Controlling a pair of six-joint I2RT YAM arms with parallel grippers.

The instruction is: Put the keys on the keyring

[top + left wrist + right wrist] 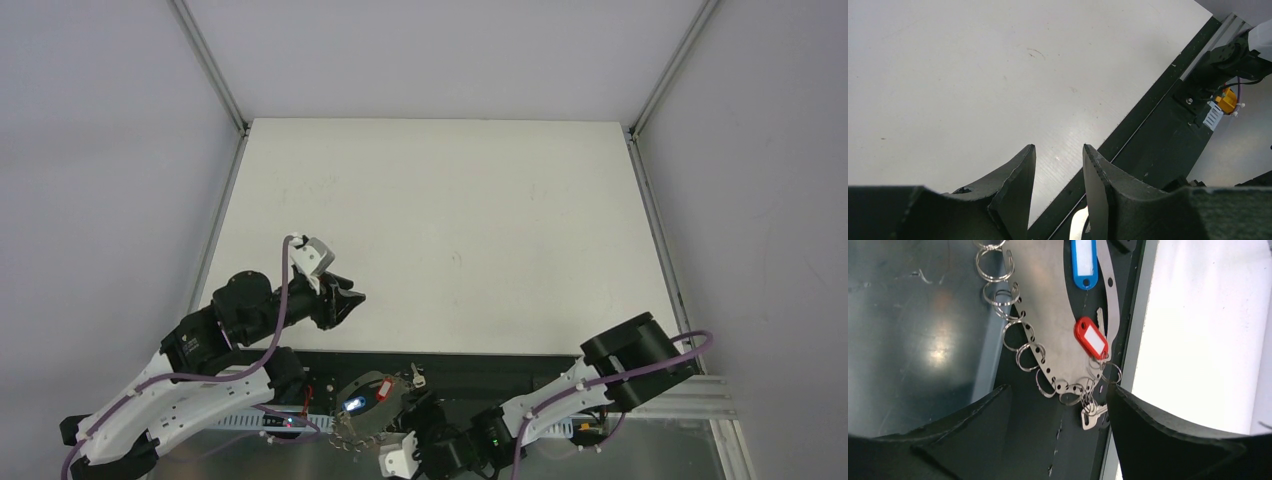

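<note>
Where the dark strip (500,366) borders the worktop's (450,200) near edge, the keyring (1048,315) lies flat. It is a silver plate whose pierced rim carries a row of small split rings (1025,356). Directly above its end hangs the right gripper (1058,395), jaws spread wide and holding nothing, one finger to each side of the plate. Between those fingers a silver key (1092,416) lies against the end rings; whether it is threaded on cannot be told. A red tag (1091,337) rests on the plate just beyond, with the blade of a second key (1100,319) beside it, and a blue tag (1083,262) lies further along. Farther in, the left gripper (343,298) hovers over the white worktop, left of centre near its near edge, jaws parted with only bare surface between them.
</note>
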